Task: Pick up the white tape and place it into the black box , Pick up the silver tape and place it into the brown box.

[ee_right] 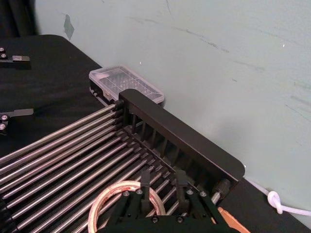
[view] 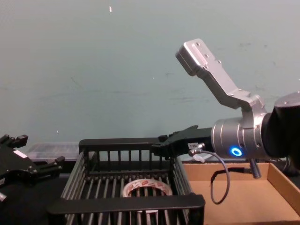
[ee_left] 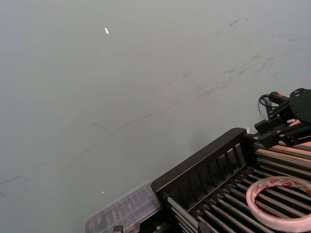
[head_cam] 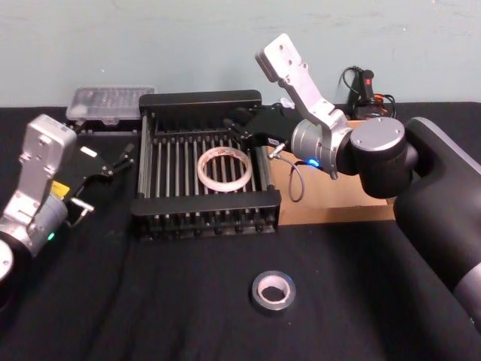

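Silver tape [head_cam: 273, 290] lay flat, hole up, on the cloth just in front of the black box [head_cam: 207, 213]; grey, pale core. White tape [head_cam: 224, 169] lay flat on the box's slats, red marks unreadable. Right gripper [head_cam: 242, 128] hung above the box's far right corner, fingers narrowly apart, empty. Left gripper [head_cam: 105, 167] idle left of box, spread wide. Brown box [head_cam: 338, 197] touched its right side.

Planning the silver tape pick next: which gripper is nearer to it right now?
Right. The right gripper hovers over the black box's far right side, beyond the silver tape; the left gripper sits left of the box, farther away.
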Tool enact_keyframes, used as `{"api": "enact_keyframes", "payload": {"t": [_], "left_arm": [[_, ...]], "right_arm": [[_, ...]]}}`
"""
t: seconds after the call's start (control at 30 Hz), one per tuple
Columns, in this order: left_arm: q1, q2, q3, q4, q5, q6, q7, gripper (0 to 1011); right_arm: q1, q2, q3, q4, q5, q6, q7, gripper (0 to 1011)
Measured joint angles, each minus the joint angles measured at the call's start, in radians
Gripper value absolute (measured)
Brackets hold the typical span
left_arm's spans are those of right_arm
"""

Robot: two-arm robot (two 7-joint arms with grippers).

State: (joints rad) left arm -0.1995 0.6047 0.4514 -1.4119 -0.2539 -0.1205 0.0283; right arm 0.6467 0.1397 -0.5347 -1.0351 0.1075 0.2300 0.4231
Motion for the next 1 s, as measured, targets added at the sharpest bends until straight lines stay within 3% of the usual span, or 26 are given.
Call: {"api": "enact_keyframes", "payload": {"t": [0.43, 0.77, 1.0], "left_arm": [[0.0, 0.0, 0.0, 0.0, 0.0, 0.0, 0.0, 1001], [0.0, 0.0, 0.0, 0.0, 0.0, 0.0, 0.0, 1001], [0.0, 0.0, 0.0, 0.0, 0.0, 0.0, 0.0, 1001]], "right_arm": [[0.0, 0.001, 0.0, -0.001, 0.002, 0.001, 0.001, 751], [0.0, 0.001, 0.0, -0.002, 0.003, 0.002, 0.001, 999], [-0.019, 0.015, 0.021, -0.035, 0.012, 0.006, 0.005, 1003]]}}
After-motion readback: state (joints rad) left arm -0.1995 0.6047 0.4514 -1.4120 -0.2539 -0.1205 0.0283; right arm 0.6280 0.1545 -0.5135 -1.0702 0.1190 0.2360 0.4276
